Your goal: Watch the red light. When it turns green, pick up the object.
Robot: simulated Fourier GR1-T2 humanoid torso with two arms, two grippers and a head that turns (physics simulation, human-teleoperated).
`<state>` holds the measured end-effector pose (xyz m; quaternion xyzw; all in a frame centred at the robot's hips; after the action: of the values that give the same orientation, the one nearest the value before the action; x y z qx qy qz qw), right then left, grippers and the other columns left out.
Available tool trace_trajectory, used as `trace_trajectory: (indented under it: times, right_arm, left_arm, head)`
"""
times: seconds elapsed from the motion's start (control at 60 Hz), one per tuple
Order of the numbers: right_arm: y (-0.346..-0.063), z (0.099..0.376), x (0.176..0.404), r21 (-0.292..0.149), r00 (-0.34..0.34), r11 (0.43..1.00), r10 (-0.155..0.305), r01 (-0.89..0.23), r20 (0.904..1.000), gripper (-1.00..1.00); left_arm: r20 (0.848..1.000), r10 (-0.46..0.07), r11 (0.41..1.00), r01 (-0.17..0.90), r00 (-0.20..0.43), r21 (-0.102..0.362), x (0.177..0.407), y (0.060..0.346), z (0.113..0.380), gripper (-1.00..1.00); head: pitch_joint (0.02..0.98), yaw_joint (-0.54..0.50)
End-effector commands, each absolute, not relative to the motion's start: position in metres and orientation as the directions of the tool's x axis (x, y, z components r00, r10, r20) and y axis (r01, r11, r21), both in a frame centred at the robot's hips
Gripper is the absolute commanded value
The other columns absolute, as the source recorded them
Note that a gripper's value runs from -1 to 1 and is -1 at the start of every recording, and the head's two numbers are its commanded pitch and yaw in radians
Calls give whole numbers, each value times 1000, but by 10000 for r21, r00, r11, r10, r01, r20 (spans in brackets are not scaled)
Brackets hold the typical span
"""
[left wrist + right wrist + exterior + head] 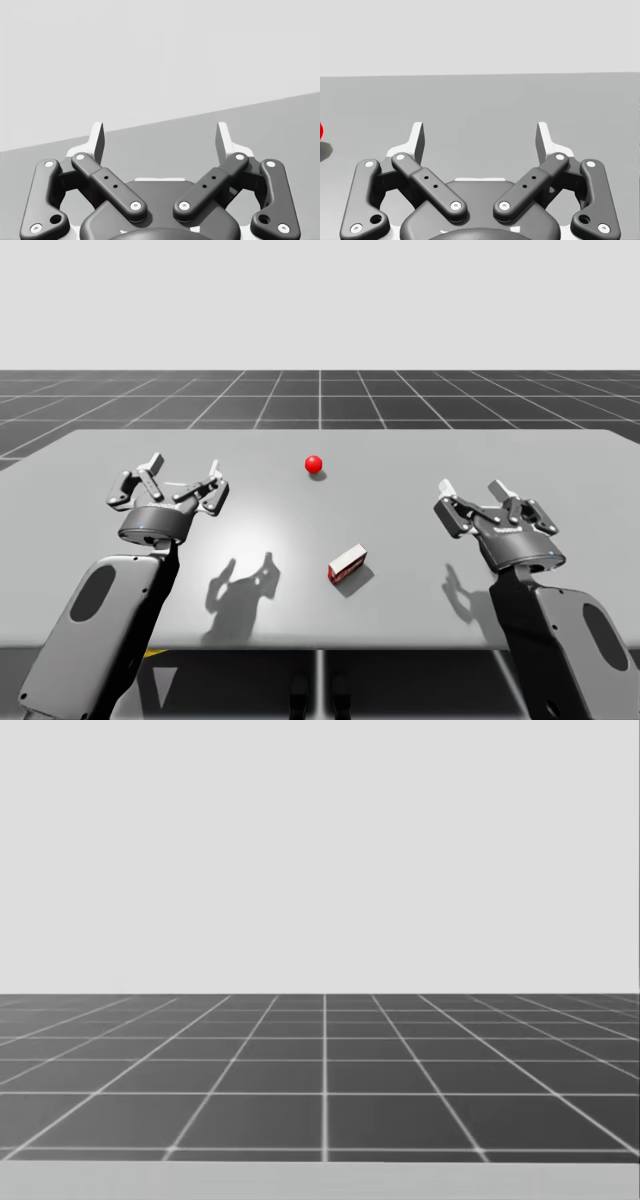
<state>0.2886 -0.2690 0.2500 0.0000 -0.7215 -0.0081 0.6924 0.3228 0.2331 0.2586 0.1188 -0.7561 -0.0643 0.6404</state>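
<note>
Both my left gripper (184, 466) and right gripper (471, 487) hang wide open and empty over the smooth grey table (420, 455), with the small red-and-white box (347, 564) lying flat between them, nearer the right, probably light, stiff card best pinched across its narrow sides, and the glossy round light (314, 464) beyond showing red.

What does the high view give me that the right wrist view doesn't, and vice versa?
High view: the red-and-white box near mid-table and my left gripper, open. Right wrist view: close up, nothing lies between my right gripper's open fingers. Both: that gripper, the red light and the grey table.
</note>
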Motion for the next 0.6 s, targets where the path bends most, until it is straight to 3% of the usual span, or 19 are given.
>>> trace_trajectory:
  times: [0.017, 0.167, 0.6]
  right_arm:
    - [-270, 246, 288, 245, -470, 9994, -233, 251, 9986, -1000]
    - [-272, 247, 289, 29, -404, 9998, -21, 191, 9992, -1000]
    - [-272, 249, 290, 13, -343, 9994, -1, 355, 9994, -1000]
  left_arm:
    - [9510, -2765, 9590, -1029, -1381, 2639, 325, 235, 255, -1000]
    - [9511, -2768, 9589, -1030, -1369, 2643, 325, 236, 255, -1000]
    - [9474, -2912, 9551, -970, -1325, 2800, 327, 236, 253, -1000]
  head:
    - [74, 9]
    - [103, 7]
    - [394, 8]
